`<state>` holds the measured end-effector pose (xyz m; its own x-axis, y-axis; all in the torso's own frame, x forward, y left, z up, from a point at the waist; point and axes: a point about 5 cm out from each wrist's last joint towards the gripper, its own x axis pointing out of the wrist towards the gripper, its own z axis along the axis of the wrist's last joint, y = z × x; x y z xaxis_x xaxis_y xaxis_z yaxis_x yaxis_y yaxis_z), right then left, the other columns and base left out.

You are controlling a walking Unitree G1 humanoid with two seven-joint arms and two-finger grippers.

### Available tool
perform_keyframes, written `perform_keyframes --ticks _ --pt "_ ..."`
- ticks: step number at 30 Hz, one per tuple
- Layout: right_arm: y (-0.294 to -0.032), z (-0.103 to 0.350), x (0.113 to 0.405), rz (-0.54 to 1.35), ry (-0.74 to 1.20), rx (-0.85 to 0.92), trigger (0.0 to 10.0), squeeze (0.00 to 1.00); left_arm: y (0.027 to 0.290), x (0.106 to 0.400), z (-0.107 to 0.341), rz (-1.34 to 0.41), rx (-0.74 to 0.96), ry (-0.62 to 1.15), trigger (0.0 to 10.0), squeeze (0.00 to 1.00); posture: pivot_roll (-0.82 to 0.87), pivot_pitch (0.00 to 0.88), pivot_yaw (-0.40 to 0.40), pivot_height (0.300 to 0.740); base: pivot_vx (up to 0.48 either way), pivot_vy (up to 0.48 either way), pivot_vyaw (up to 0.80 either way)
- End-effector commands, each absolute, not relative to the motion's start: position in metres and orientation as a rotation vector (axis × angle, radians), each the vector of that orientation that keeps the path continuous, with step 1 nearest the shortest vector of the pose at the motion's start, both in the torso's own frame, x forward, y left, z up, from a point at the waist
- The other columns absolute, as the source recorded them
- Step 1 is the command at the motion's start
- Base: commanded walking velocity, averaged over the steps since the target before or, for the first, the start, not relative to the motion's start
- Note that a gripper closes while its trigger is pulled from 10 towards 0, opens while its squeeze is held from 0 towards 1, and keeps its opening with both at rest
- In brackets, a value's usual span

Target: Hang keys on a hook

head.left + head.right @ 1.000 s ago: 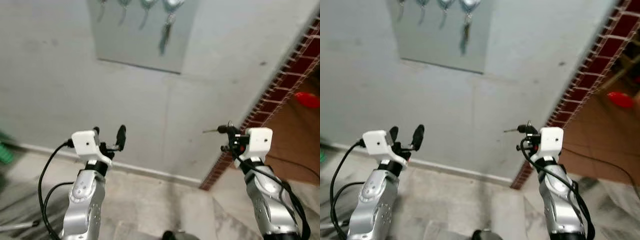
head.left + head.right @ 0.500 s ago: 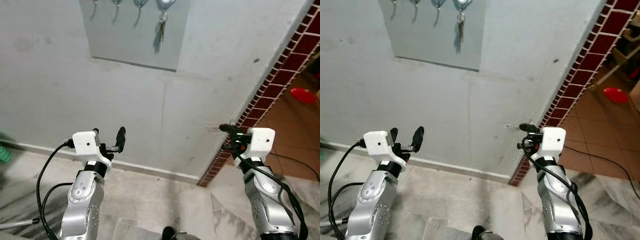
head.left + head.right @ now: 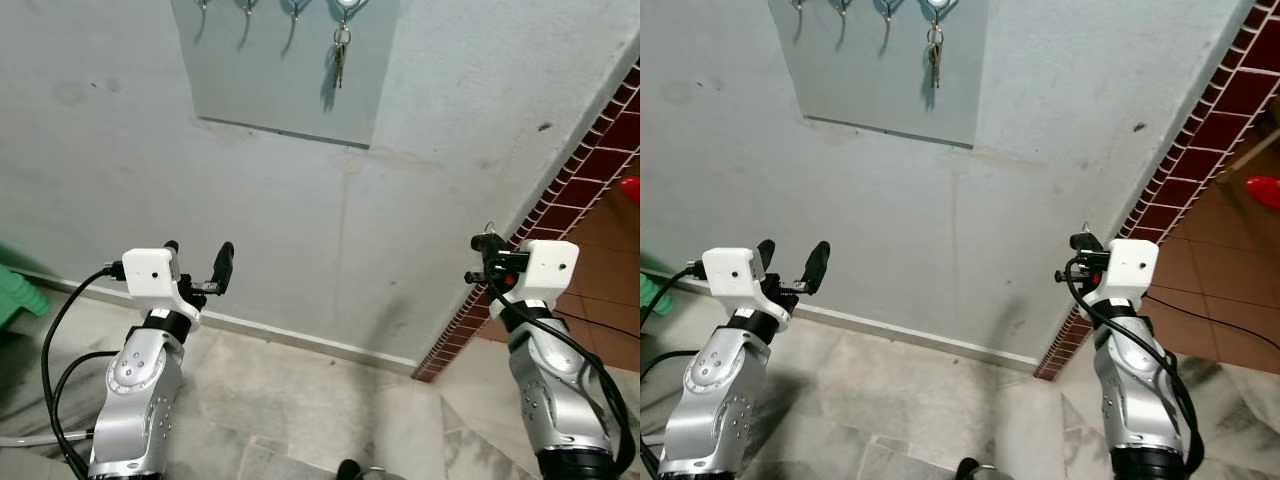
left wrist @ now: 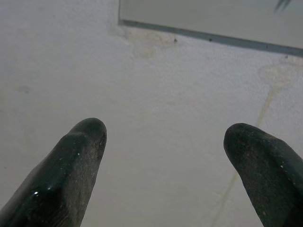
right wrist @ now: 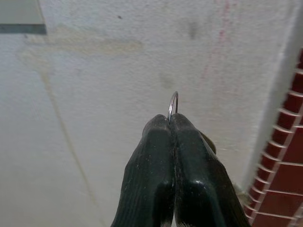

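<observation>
High on the wall hangs a grey panel (image 3: 285, 85) with a row of metal hooks (image 3: 245, 12). A bunch of keys (image 3: 340, 55) dangles from its rightmost hook. My right gripper (image 3: 487, 252) is held up at chest height, below and to the right of the panel and apart from the wall. It is shut on a thin metal key ring (image 5: 173, 103), whose loop sticks out past the fingertips (image 5: 161, 130); any keys on it are hidden. My left gripper (image 3: 197, 252) is raised at the same height on the left, open and holding nothing, with its fingers (image 4: 83, 142) facing bare wall.
A red-brown tiled wall corner (image 3: 575, 180) runs down on the right, with tiled floor, a black cable (image 3: 1230, 330) and a red object (image 3: 1262, 190) beyond it. A white skirting (image 3: 300, 340) meets the marble floor. Something green (image 3: 15, 300) sits at the far left.
The camera has shifted, so the panel and the hanging keys sit further right in view. The key in my right gripper no longer shows sticking out to the left. The left gripper stays open.
</observation>
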<state>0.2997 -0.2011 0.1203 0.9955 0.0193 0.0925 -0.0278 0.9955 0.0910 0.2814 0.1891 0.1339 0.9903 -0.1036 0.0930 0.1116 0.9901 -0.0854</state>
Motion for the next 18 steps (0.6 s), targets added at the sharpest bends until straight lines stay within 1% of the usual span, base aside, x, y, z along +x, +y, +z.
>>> perform_keyframes --ticks 1,13,18 --pt "-0.201 0.119 0.299 0.009 -0.096 0.103 10.0 0.0 0.187 0.283 0.13 -0.117 -0.106 -0.066 10.0 0.0 0.03 0.086 0.004 0.74 0.0 0.0 0.0" --pt "-0.194 0.11 0.295 0.02 -0.081 0.115 10.0 0.0 0.184 0.289 0.132 -0.136 -0.113 -0.059 10.0 0.0 0.04 0.091 0.043 0.74 0.0 0.0 0.0" --pt "-0.191 0.109 0.294 0.018 -0.08 0.121 10.0 0.0 0.184 0.289 0.132 -0.148 -0.111 -0.055 10.0 0.0 0.05 0.099 0.044 0.74 0.0 0.0 0.0"
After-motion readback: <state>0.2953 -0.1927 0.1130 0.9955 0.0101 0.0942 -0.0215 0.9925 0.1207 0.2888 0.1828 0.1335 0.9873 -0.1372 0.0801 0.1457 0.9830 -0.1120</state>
